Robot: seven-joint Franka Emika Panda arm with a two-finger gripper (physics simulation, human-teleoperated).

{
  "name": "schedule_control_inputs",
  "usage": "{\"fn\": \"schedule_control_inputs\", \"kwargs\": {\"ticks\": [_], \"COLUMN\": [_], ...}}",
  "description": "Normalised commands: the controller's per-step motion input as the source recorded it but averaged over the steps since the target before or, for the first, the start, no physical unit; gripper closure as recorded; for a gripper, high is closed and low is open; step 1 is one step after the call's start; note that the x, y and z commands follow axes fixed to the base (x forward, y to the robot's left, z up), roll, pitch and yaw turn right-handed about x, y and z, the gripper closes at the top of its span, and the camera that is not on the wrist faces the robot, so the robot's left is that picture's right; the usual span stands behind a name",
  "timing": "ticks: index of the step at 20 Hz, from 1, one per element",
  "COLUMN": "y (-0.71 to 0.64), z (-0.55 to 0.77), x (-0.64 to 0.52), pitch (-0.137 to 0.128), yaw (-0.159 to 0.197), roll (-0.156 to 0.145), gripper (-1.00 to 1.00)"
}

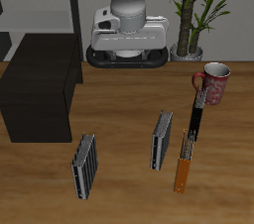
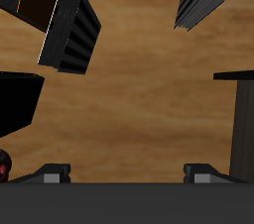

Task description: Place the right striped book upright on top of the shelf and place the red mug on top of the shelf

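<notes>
The pincer (image 2: 127, 173), jaws apart and empty, hangs above the wooden desk (image 1: 119, 99). The boxy matte-black shelf (image 1: 38, 94) beside it is bare. Right striped book (image 1: 84, 166) below, dark red mug (image 1: 214, 82) opposite: both unplaced.

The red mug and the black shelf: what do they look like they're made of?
The red mug looks like glazed ceramic: a dark red wall with small whitish specks, a pale inside and a loop handle. The shelf looks like matte-painted wood or board: flat, dull black faces without shine or grain. Both are rendered, so this is only a guess.
</notes>
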Motion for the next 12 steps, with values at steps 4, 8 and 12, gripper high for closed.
{"fn": "schedule_control_inputs", "kwargs": {"ticks": [4, 8, 12], "y": [-0.07, -0.28, -0.29], "z": [0.04, 0.11, 0.20], "x": [0.11, 0.24, 0.26], "pitch": [-0.019, -0.007, -0.065], "yaw": [0.018, -0.019, 0.040], "roll": [0.006, -0.023, -0.037], "gripper": [-1.00, -1.00, -1.00]}}
